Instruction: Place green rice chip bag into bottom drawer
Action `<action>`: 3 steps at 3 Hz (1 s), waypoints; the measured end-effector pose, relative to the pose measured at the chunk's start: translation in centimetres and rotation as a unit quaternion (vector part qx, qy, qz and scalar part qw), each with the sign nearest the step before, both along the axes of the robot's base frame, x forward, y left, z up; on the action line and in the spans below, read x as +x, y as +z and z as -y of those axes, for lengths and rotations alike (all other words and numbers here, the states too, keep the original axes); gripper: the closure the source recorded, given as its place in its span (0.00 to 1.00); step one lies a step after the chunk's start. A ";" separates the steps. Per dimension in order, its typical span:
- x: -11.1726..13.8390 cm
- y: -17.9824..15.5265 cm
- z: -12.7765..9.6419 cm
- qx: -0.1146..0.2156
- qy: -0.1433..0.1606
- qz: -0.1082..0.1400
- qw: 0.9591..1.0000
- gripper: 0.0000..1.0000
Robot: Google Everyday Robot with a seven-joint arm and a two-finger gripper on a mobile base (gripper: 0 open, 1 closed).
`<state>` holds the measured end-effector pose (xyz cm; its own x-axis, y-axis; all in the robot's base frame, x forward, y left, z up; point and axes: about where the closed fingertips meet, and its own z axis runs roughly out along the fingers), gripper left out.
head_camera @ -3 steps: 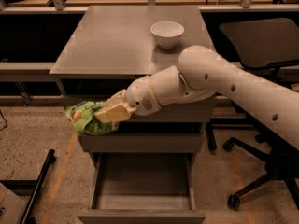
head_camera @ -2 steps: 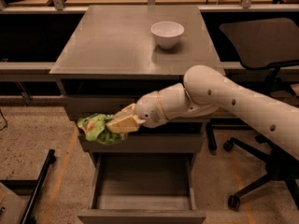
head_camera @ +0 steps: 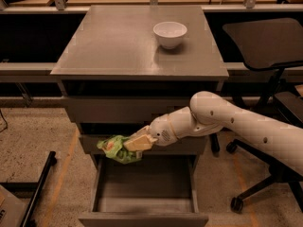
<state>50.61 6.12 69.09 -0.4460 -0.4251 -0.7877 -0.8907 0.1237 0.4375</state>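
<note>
Below the tabletop's front edge, over the open bottom drawer (head_camera: 142, 218): gripper (head_camera: 129, 144) pinching the green rice chip bag (head_camera: 110, 147), long side flat, pointing left.

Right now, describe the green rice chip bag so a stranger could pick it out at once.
Find the grey cabinet with its bottom drawer pulled open. Just over that drawer's back edge, the white arm's gripper hangs with jaws shut on the green rice chip bag. It is the only crinkly bright-green thing, unlike the white bowl on top.
</note>
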 end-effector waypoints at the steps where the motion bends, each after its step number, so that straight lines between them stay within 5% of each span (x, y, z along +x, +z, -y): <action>1: 0.5 -4.4 1.8 -0.016 -0.025 -0.029 0.999 1.00; 3: 0.3 -6.5 1.4 -0.028 -0.019 -0.050 0.998 1.00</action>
<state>50.87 4.77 62.59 -0.5380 -0.4477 -0.7143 -0.8371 0.1839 0.5152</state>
